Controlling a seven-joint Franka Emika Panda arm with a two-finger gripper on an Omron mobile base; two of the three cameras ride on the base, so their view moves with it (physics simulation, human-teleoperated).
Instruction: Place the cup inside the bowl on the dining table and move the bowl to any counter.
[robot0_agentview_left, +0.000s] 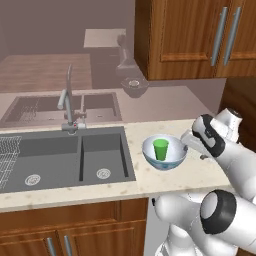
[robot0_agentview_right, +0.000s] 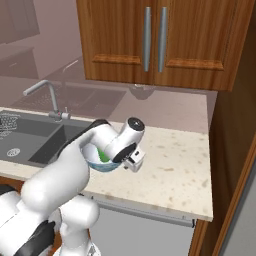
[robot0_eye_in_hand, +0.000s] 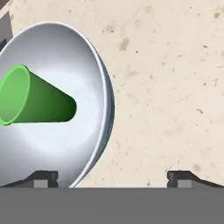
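At the bowl (robot0_eye_in_hand: 57, 131) rim, pincer (robot0_eye_in_hand: 113, 177) spread wide.

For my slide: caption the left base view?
Bowl holding the cup sits on the counter beside the sink, open gripper alongside.

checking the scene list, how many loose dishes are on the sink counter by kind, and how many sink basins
cups: 1, the green cup, standing in the bowl
bowls: 1, the white bowl, on the counter right of the sink
sink basins: 2, in the grey sink
total: 4
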